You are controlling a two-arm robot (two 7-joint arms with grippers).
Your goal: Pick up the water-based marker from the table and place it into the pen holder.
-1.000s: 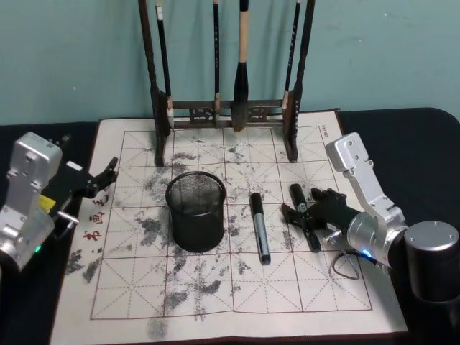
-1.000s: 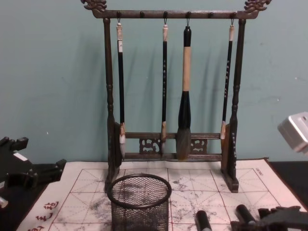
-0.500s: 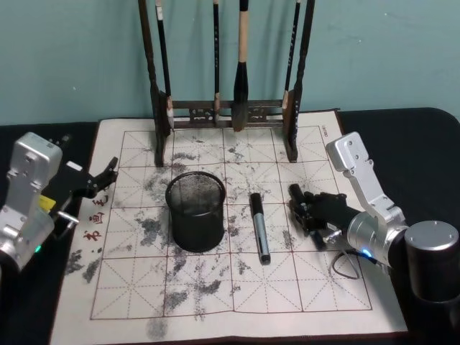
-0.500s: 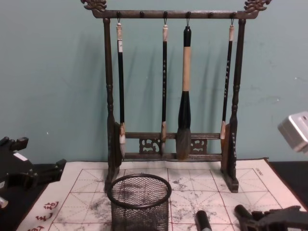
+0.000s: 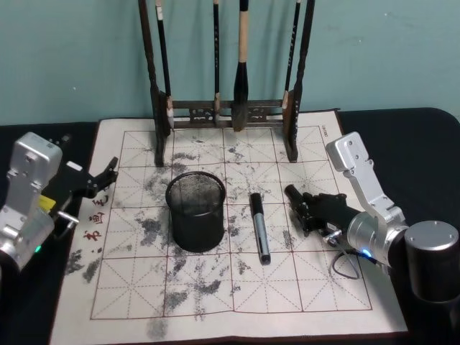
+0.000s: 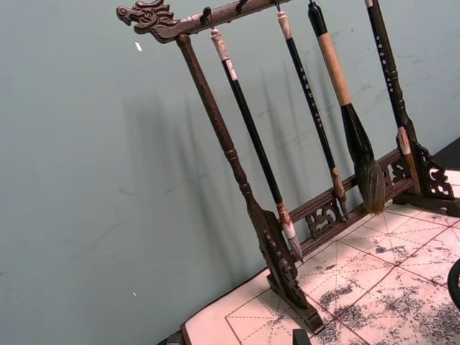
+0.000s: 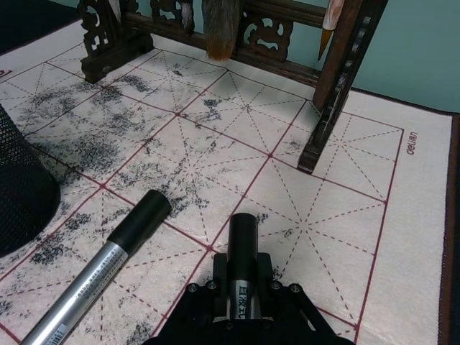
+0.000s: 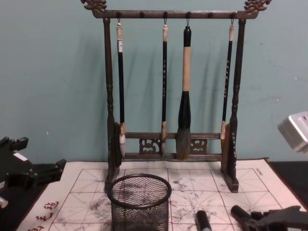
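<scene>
Nearest the robot, the black table [image 5: 424, 136] was covered by a white, felt-like mat [image 5: 237, 295]. The mat was ruled in a red grid with dashed diagonals and blotched with grey ink. Red brush-written characters [image 5: 92, 215] were set down its left margin, too small to be read. The word "deli" [image 7: 408, 144] was printed at its far right edge.

The right gripper [image 5: 305, 210] was held low over the mat's right half. Its black fingers were pinched on the water-based marker [image 7: 243, 233], a round pen with a smooth black cap and a grey barrel. The print on the barrel could not be read, and whether the pen touched the mat could not be told. Its cap was pointed away from the robot.

Just to its left, a second marker [image 5: 259, 228] of like shape was laid flat on the mat. Farther left the pen holder [image 5: 194, 228] was stood upright, a round cup of black wire mesh with a thick rim, apart from both markers. The left gripper [image 5: 111, 174] was parked at the mat's left edge, its fingers spread.

Farthest off, a dark carved wooden brush rack [image 8: 109, 96] was stood on the mat's far edge. It was topped by a dragon-head finial [image 6: 147, 13] and hung with four brushes [image 8: 185, 96], before a plain teal wall [image 8: 53, 72].
</scene>
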